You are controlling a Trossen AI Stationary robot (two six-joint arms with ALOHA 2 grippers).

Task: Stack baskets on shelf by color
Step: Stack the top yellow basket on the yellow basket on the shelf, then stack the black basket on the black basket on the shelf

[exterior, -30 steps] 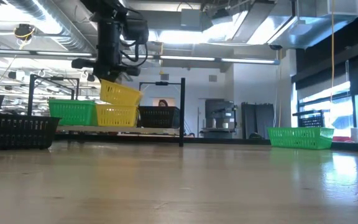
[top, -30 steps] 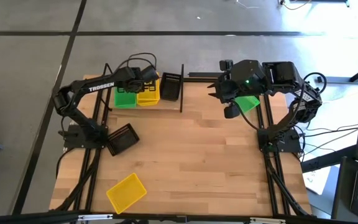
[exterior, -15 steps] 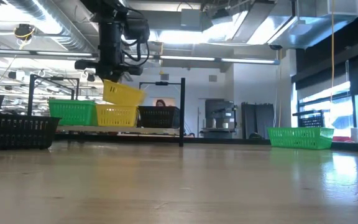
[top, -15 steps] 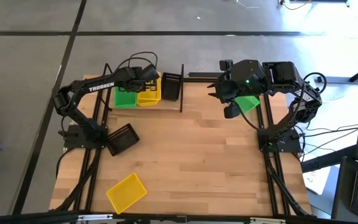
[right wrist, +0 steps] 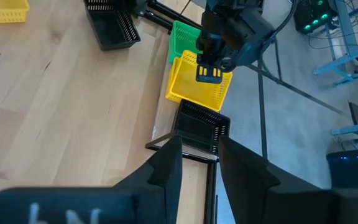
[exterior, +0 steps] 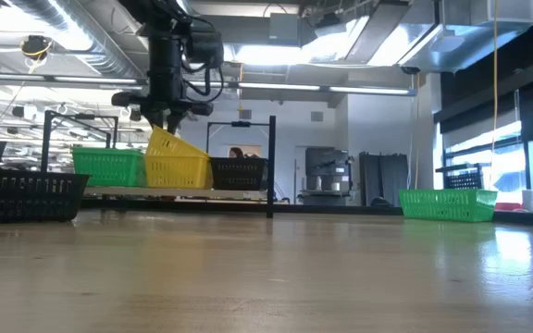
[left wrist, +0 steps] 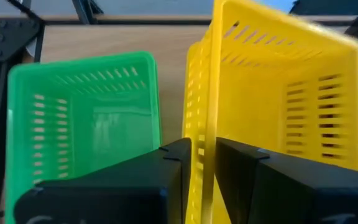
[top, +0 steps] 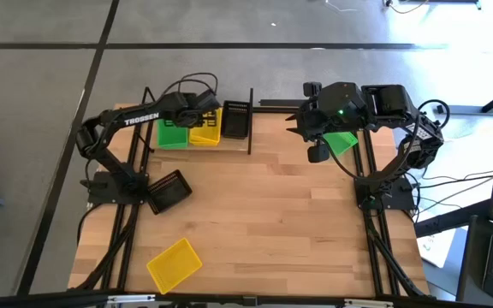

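- High view: on the shelf (top: 229,145) at the back left of the table, the upper yellow basket (top: 204,128) sits between a green basket (top: 172,135) and a black basket (top: 234,120). Its mouth faces up and its long axis runs from the table's front to its back, across the board.
- The left gripper (top: 199,109) hangs right over this basket's rear end. From up here we cannot tell how wide it stands.
- The right gripper (top: 317,152) waits above the back right of the table, beside a second green basket (top: 342,141). A black basket (top: 168,190) and a yellow one (top: 174,263) lie on the tabletop, well apart.
- Low view: the upper yellow basket (exterior: 174,146) is tilted — one end high under the left gripper (exterior: 167,125), the other sunk into the lower yellow basket (exterior: 179,173), which stands level on the shelf.
- Left wrist view: the fingers (left wrist: 173,168) straddle one wall of the upper yellow basket (left wrist: 278,81). They are parted a little, with a sliver of gap on one side of the wall — we see no firm pinch.
- Right wrist view: this arm's own fingers (right wrist: 163,168) stand apart with nothing between them; farther off, the left gripper (right wrist: 209,70) sits on the yellow basket's (right wrist: 194,87) edge.
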